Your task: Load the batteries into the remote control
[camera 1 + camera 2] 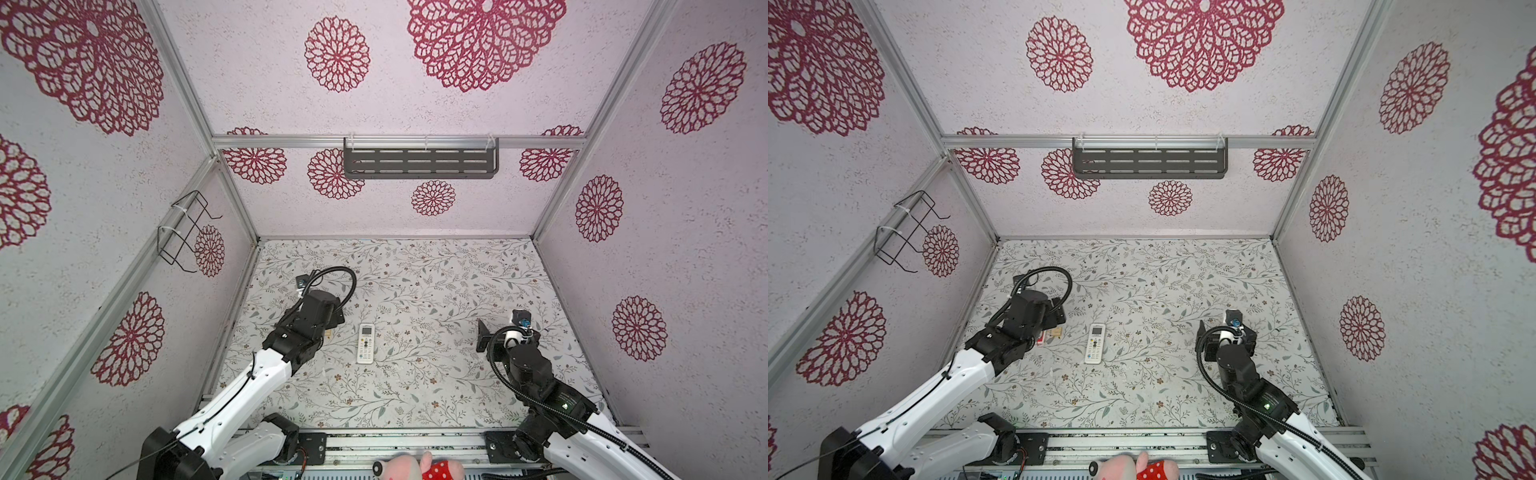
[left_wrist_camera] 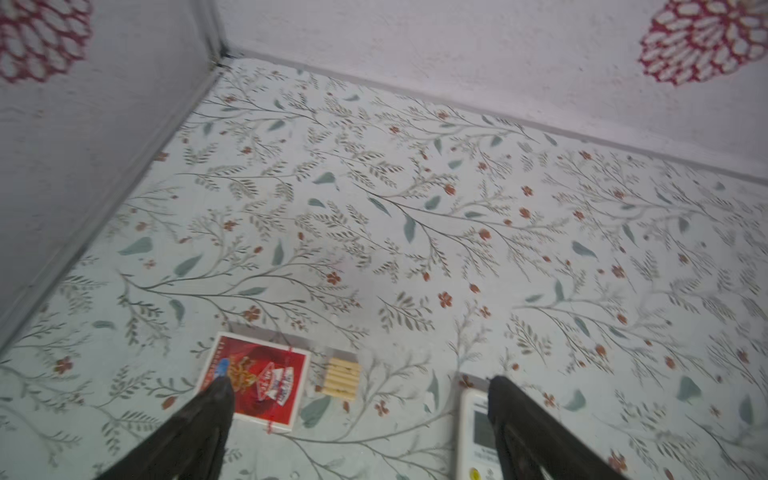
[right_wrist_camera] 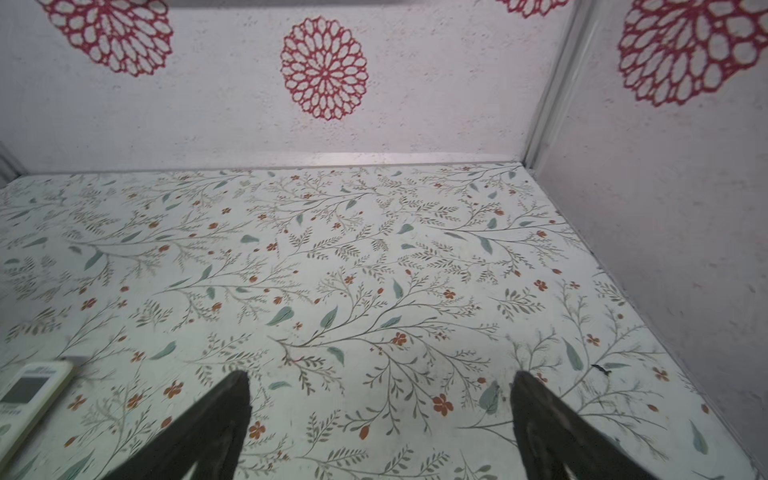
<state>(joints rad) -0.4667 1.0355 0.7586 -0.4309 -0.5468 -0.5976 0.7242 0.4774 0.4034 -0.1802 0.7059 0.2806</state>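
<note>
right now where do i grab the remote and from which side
Pinch the remote across its two long edges near the middle, coming straight down from above. It lies flat and face up on the table, slim, with bare surface along both long edges, so there is probably room on either side. The open left gripper looks nearest.

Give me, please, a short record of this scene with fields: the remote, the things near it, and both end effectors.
remote control: flat on the table, screen and buttons up
batteries: side by side between box and remote, touching neither
red card box: flat on table, left of remote in a top view
left end effector: open, empty, near box and remote
right end effector: open, empty, over bare table
</note>
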